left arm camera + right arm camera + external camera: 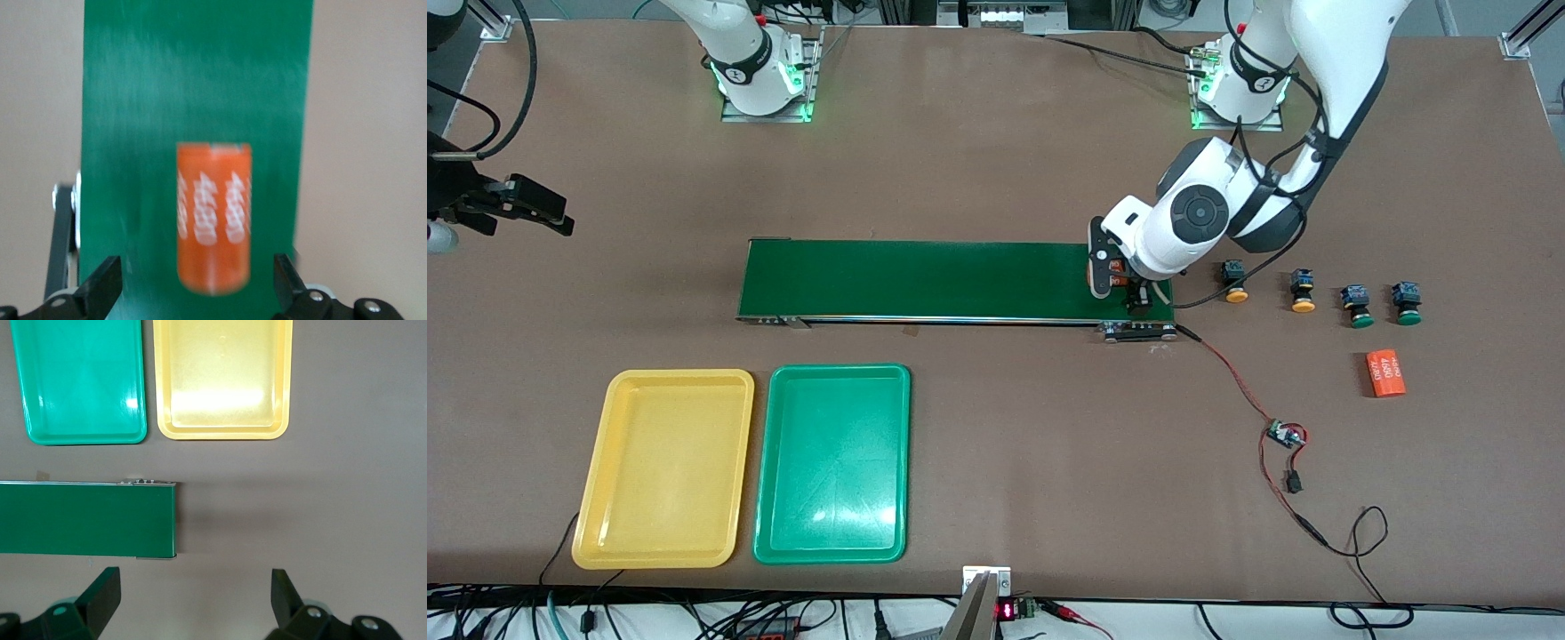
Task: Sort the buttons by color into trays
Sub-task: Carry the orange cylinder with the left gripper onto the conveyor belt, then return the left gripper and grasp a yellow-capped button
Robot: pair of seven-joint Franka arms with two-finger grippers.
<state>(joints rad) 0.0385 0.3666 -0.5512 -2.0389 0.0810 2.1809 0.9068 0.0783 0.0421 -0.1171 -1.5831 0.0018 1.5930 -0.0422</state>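
Note:
Four buttons stand in a row on the table past the belt's end, toward the left arm's end: two yellow-capped (1235, 283) (1303, 292) and two green-capped (1358, 307) (1408, 304). The yellow tray (663, 468) and green tray (831, 462) lie side by side, nearer the front camera than the belt; both are empty and also show in the right wrist view (223, 373) (80, 380). My left gripper (1129, 289) (197, 270) is open over the belt's end, its fingers on either side of an orange "4680" cylinder (213, 213) without touching it. My right gripper (559, 220) (193, 597) is open and empty above the table's right-arm end.
The dark-green conveyor belt (925, 277) (87, 519) crosses the table's middle. A second orange "4680" cylinder (1385, 372) lies nearer the front camera than the green buttons. A red-black cable with a small circuit board (1285, 436) runs from the belt's end toward the front edge.

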